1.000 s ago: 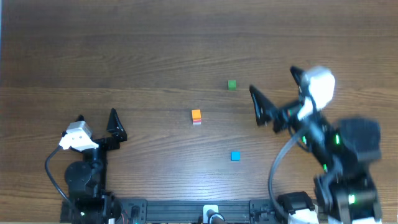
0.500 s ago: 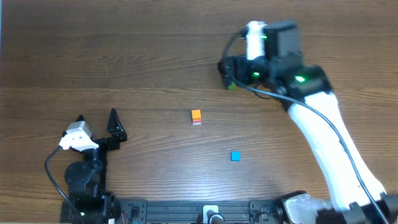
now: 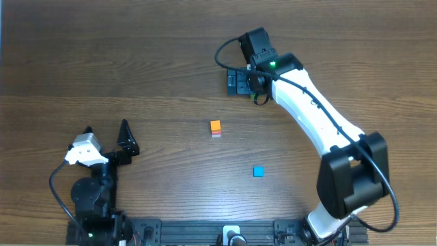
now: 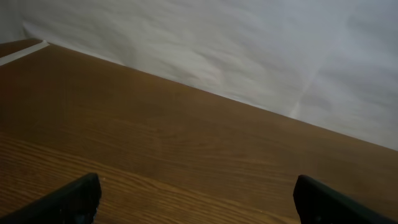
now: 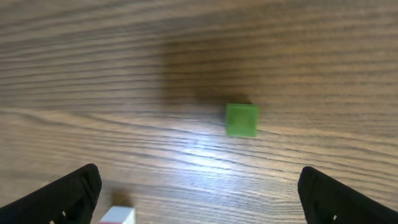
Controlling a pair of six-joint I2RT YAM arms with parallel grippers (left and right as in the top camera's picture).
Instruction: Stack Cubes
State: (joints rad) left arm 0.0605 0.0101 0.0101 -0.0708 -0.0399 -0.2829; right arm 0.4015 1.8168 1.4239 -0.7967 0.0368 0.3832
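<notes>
A small green cube (image 5: 241, 120) lies on the wooden table, seen between and beyond the fingers of my right gripper (image 5: 199, 177), which hangs open above it with nothing held. From above, the right gripper (image 3: 237, 82) is at the far middle of the table, and its arm covers the green cube's spot. An orange cube (image 3: 216, 125) sits on a pale pink cube near the table's centre. Closer to the arm bases lies a blue cube (image 3: 258, 171). My left gripper (image 3: 106, 130) rests open and empty at the near left, also seen as the left gripper (image 4: 196, 186) in its own wrist view.
The wooden table (image 3: 136, 61) is bare around the cubes. A pale block's corner (image 5: 118, 216) shows at the edge of the right wrist view. A white wall (image 4: 249, 50) rises behind the table's far edge.
The right arm came down from higher over the table to above the green cube. The left arm and the other cubes have not moved.
</notes>
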